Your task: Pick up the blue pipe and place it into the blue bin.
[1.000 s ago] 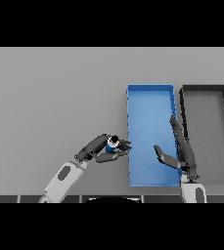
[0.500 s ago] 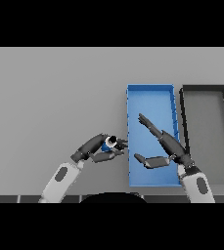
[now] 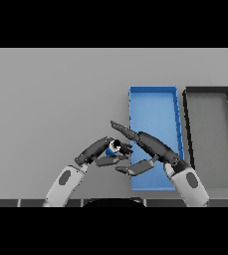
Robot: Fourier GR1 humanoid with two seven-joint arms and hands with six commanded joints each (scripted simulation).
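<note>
Left hand pinching short blue pipe, holding it above grey table, just left of shallow blue rectangular bin. Right hand reaching in, fingers spread straight, tips either side of pipe. Bin lying rightward.

Right hand between blue pipe and open blue bin.
</note>
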